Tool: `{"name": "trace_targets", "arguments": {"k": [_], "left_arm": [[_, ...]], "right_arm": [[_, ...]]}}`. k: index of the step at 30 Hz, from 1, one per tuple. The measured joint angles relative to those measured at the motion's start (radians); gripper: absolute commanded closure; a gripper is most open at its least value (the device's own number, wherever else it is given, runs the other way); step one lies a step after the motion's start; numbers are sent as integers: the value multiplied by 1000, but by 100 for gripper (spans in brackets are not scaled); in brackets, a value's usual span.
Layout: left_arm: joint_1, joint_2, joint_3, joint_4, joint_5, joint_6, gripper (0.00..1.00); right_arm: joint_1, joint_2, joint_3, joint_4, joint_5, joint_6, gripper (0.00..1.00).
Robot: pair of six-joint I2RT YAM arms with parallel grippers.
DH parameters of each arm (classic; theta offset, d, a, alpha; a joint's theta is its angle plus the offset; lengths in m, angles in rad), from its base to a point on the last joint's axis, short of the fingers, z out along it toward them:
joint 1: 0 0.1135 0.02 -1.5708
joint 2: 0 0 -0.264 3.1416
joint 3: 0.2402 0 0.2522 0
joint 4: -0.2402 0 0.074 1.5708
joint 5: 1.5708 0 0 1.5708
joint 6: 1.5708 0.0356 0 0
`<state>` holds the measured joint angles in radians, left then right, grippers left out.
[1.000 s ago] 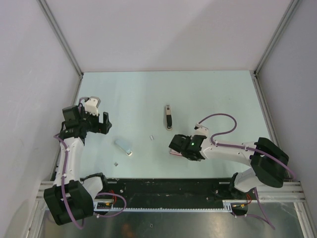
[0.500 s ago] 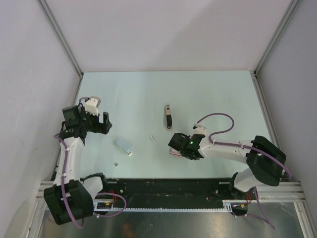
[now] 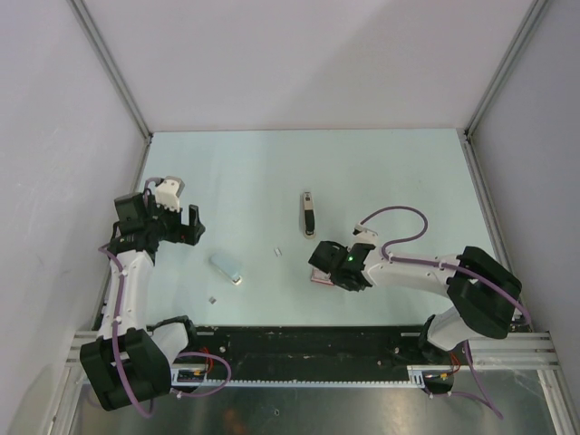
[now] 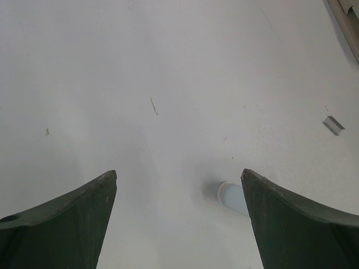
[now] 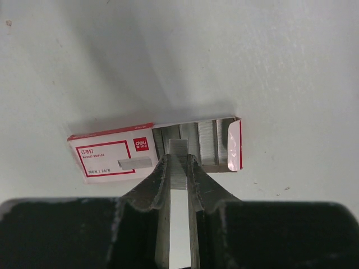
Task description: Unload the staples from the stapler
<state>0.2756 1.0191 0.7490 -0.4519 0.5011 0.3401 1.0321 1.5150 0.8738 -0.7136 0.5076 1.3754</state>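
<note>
There was one stapler [image 3: 309, 215] on the desk [image 3: 381, 172]. It was slim and black. It lay near the middle, with one end pointing at the far edge.

There was one blue bar [image 3: 227, 265] with a white end. It lay left of the middle, closer to the near edge. There were two tiny staple bits. One bit [image 3: 278, 251] lay between the bar and the stapler. The other bit [image 3: 213, 296] lay near the bar, on the side of the near edge.

There was one box [image 5: 112, 157], red and white. It lay right of the middle, near the stapler but not touching it. Its tray was pulled out. Rows of staples lay in the tray, but I could not count them.

There were two arms. The right gripper [image 5: 178, 159] was over the box. Its two fingers were almost closed and pinched one thin strip [image 5: 178, 147] of staples. The end of the strip poked out past the fingertips, over the tray.

The left gripper [image 4: 178, 172] was by the left edge of the desk. Its two fingers were spread wide and held nothing. The white end of the bar showed just beside one finger, not touching it.
</note>
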Motion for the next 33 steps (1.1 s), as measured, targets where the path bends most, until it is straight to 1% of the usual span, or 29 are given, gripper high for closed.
{"name": "trace_targets", "arguments": {"k": [20,23,29,33], "left_arm": [[0,3,0,0,0,0,3],[0,3,0,0,0,0,3],[0,4,0,0,0,0,3],[0,7,0,0,0,0,3]], "right_arm": [[-34,18,-8,35,-20,-34,100],[-40,20,-8,41,-21,-42,97],[-48,23,-8,45,-24,-50,97],[-50,30,-8,46,-24,-52,92]]}}
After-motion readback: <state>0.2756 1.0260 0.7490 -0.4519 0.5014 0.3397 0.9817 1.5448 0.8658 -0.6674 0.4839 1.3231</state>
